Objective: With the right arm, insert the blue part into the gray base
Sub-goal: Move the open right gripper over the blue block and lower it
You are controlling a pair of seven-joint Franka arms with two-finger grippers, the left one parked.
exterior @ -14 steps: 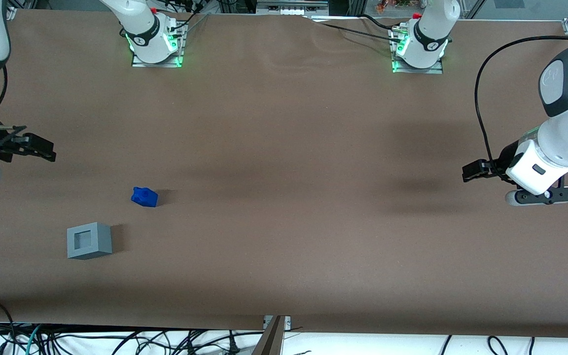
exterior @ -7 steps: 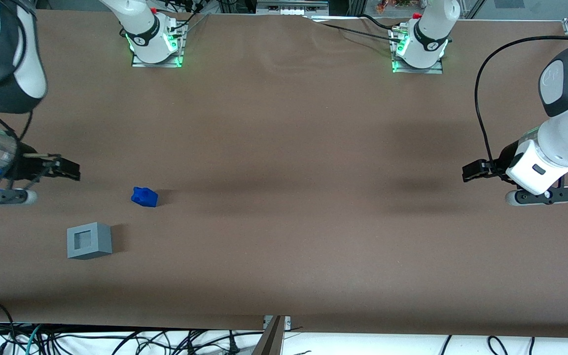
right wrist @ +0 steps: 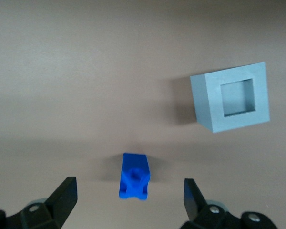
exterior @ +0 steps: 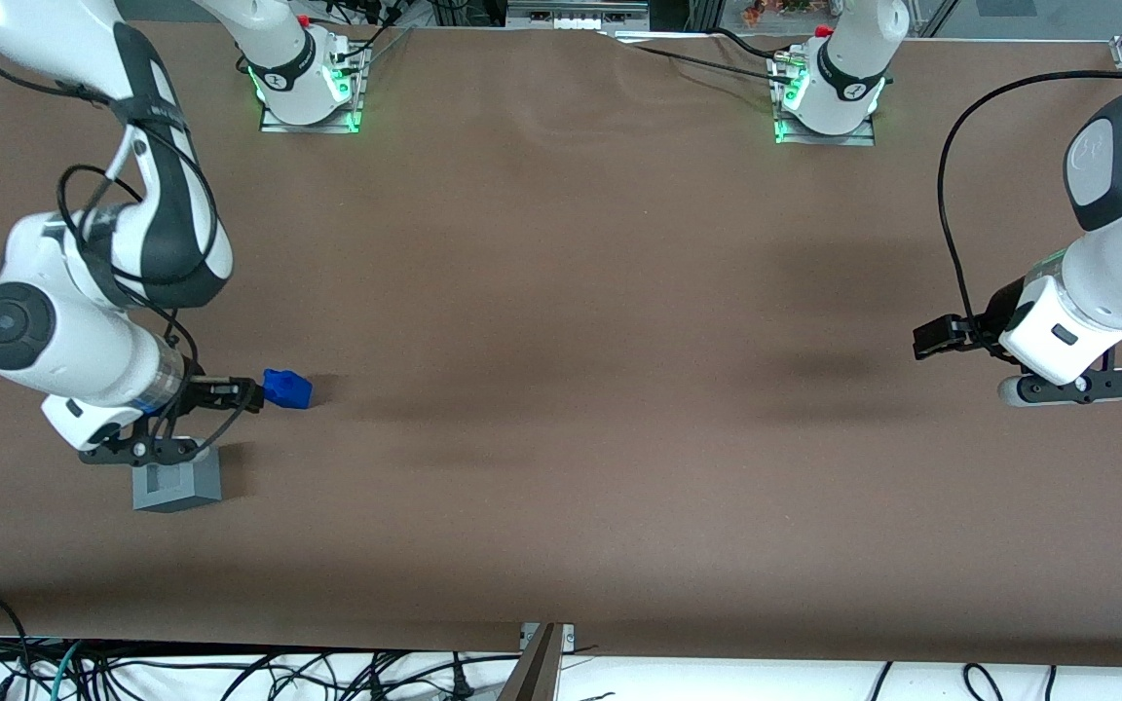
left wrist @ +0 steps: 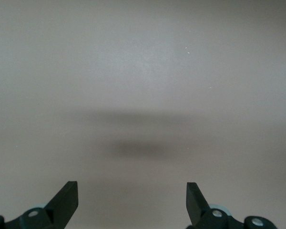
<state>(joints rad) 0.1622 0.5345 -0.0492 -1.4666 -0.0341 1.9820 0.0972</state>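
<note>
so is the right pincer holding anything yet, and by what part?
Nothing is held. The right pincer hangs open above the blue part, fingers wide to either side and not touching it. The gray base sits apart on the table.

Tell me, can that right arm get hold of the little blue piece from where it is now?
Probably yes. The gripper hangs open well above the blue piece, fingers wide to either side of it. Nothing lies between them, and the gray cube stands apart on the table.
</note>
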